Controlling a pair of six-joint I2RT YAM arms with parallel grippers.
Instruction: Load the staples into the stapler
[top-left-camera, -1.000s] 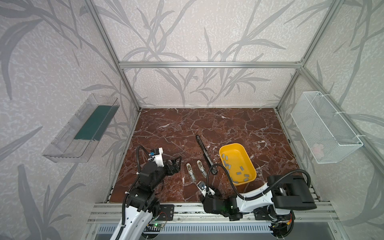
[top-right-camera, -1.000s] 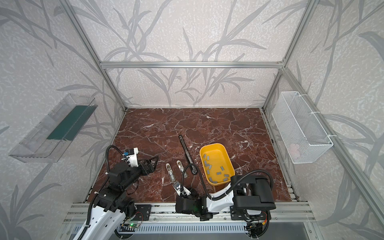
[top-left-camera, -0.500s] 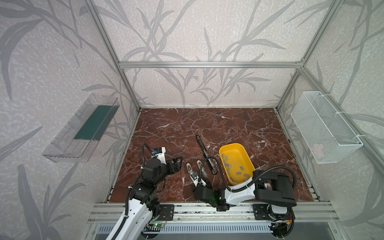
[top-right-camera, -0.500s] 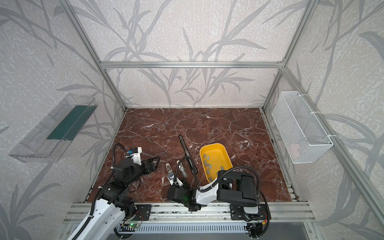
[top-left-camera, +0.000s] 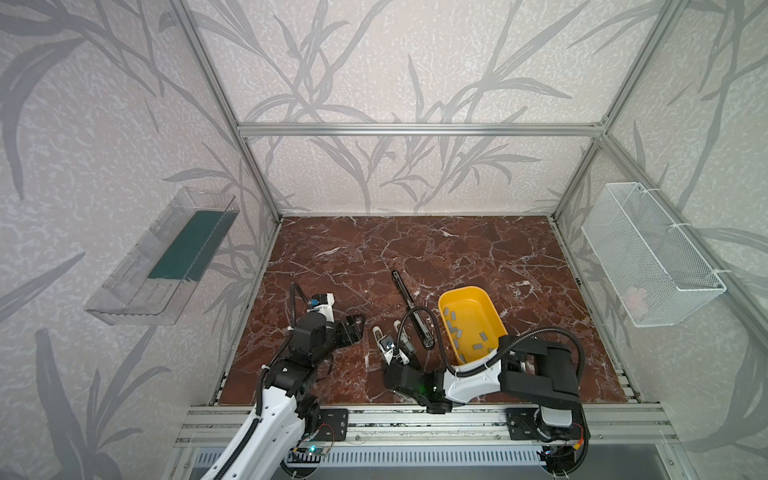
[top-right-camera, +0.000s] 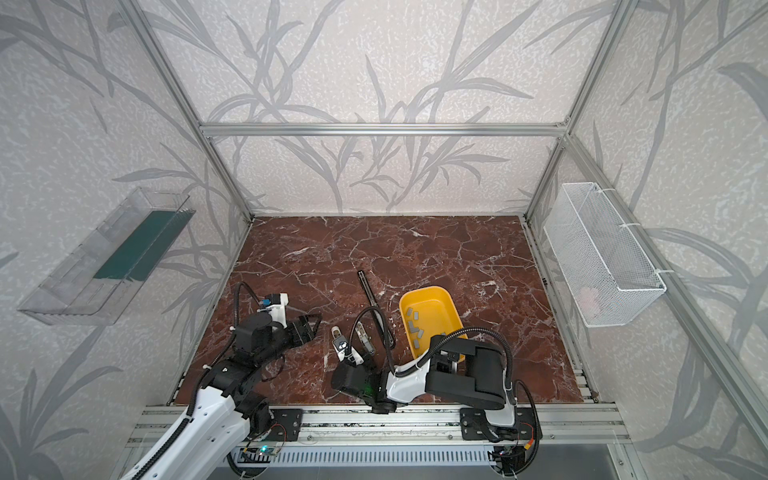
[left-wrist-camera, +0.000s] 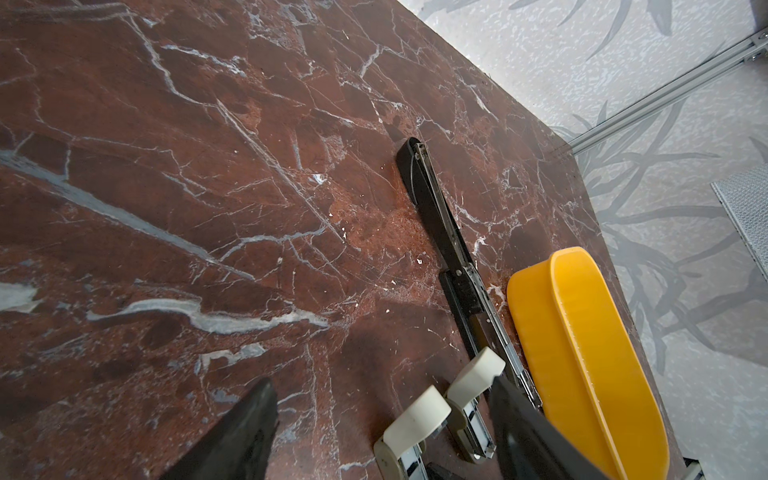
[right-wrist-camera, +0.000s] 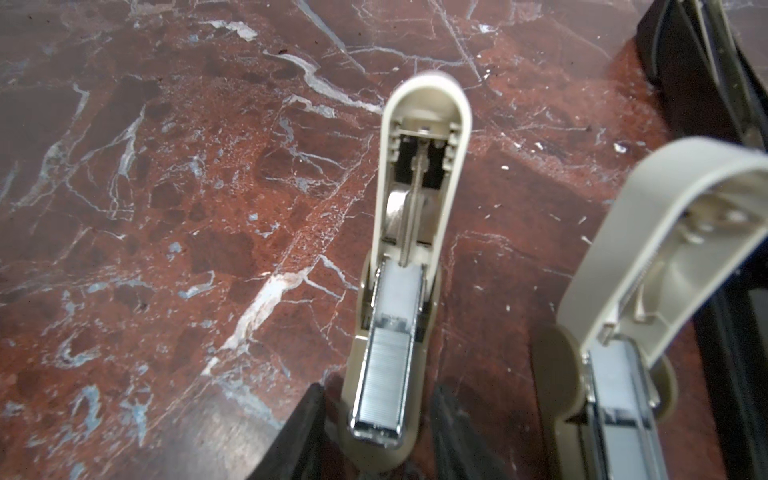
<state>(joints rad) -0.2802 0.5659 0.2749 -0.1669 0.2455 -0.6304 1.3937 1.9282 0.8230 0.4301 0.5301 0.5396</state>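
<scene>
Astride one open stapler (right-wrist-camera: 401, 299) sits the right end effector (right-wrist-camera: 376, 432).

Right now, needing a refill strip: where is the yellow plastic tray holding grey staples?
The yellow plastic tray sits right of centre in both top views, beside the long black stapler.

Small grey staples (top-left-camera: 451, 316) lie scattered flat in the yellow tray (top-left-camera: 465, 289); one silvery strip (right-wrist-camera: 384, 374) fills the cream stapler (right-wrist-camera: 424, 104), lid swung open, on the surface (right-wrist-camera: 166, 208)
</scene>
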